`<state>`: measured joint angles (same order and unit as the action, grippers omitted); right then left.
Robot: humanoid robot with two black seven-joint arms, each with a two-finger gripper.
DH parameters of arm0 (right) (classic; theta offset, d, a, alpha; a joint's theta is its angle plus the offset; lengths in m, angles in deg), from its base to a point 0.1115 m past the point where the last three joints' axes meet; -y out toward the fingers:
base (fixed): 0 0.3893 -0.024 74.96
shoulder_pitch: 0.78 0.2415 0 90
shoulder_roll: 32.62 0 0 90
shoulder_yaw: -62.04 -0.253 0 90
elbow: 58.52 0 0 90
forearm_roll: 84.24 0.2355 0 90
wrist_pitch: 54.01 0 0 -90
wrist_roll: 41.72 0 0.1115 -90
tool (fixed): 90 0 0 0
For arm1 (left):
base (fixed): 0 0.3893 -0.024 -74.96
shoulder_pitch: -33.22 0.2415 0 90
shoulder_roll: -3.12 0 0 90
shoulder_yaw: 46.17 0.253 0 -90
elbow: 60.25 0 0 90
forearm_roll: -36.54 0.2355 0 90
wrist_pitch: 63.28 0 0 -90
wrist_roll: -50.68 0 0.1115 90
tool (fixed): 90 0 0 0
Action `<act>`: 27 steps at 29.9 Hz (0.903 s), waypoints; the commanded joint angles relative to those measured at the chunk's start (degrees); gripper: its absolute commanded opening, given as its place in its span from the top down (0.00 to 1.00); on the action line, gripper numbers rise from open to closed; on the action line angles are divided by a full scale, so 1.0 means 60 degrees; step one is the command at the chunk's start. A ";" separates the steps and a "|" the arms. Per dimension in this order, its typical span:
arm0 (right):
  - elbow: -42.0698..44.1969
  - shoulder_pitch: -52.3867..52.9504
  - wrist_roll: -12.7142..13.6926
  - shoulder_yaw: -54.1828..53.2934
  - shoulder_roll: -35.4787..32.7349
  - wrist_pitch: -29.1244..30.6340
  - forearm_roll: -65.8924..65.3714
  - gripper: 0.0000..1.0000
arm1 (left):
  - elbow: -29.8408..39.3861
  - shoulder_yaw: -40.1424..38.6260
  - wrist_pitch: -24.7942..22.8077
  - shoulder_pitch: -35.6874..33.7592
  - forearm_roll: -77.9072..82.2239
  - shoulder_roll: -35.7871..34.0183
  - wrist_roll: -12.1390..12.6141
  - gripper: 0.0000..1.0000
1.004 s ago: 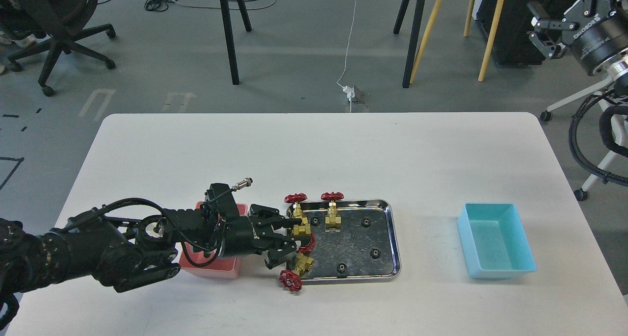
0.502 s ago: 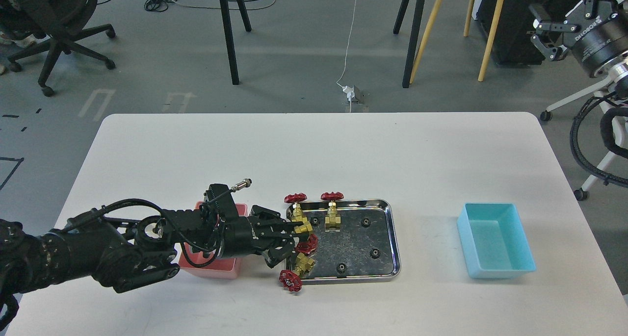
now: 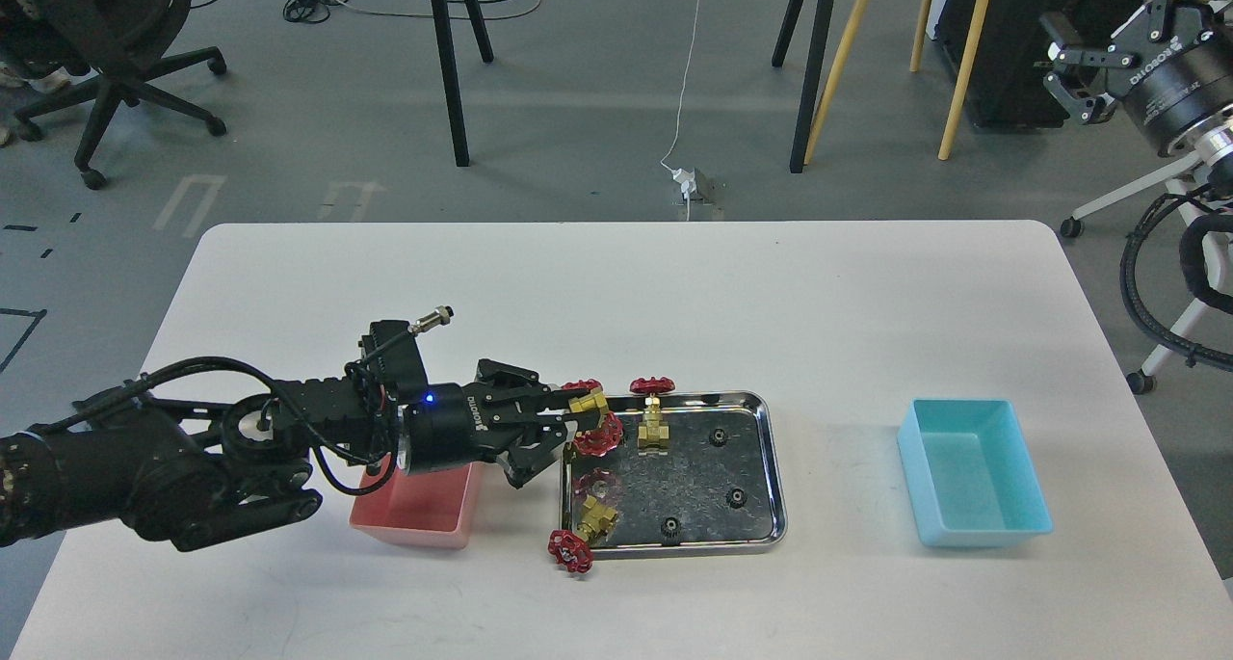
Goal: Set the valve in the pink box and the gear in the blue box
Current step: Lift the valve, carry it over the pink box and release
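Lifted: valve (image 3: pixel 592 421) in left hand (image 3: pixel 568 416) | over tray (image 3: pixel 761 467) left rim

single head view, looking forward and down over the table (image 3: pixel 674 284), seemingly mid-distance.

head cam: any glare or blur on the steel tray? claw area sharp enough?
Head view: steel tray shows mottled reflections and a faint mirror image of the held valve, no blown-out glare; left claw is sharp, dark against dark links, shut on that valve; shadows on the table are soft.
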<state>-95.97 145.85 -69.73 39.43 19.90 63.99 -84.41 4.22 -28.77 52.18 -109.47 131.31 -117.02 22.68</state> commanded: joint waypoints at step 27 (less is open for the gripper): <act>-0.0014 0.0054 0.0002 -0.0362 0.0051 0.0000 0.0000 0.01 | 0.1486 -0.0614 0.0004 0.1208 0.0509 -0.3430 0.0000 0.63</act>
<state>-96.00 146.25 -69.73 37.31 20.34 63.99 -84.41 14.59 -32.34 52.24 -102.29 134.79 -138.46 22.68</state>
